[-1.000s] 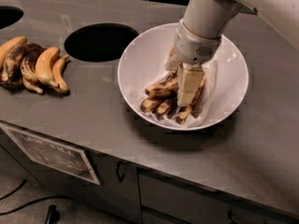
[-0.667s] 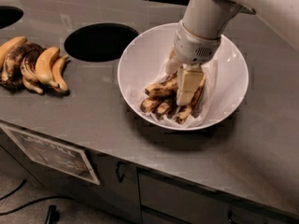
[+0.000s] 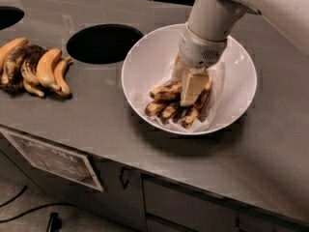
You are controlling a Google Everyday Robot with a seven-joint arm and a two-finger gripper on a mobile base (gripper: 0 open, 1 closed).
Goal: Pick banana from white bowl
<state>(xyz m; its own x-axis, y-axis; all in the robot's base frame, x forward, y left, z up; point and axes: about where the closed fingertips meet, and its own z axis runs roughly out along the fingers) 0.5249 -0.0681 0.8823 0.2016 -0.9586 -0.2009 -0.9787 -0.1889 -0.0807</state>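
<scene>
The white bowl (image 3: 145,62) stands on the grey counter and holds a pile of several spotted bananas on a clear wrapper. The long yellow-brown banana (image 3: 197,109) lies at the right of the pile, partly hidden under my gripper. Shorter, darker bananas (image 3: 165,92) lie to its left. My gripper (image 3: 193,88) reaches down into the bowl from the upper right and sits on top of the pile, touching or almost touching the long banana. The wrist hides part of the bowl's far side.
A round dark opening (image 3: 102,43) is cut in the counter left of the bowl, and part of another (image 3: 7,17) shows at the far left. A bunch of orange-yellow and black bananas (image 3: 34,69) lies at the left. The counter's front edge runs below, with cabinet doors (image 3: 120,178) under it.
</scene>
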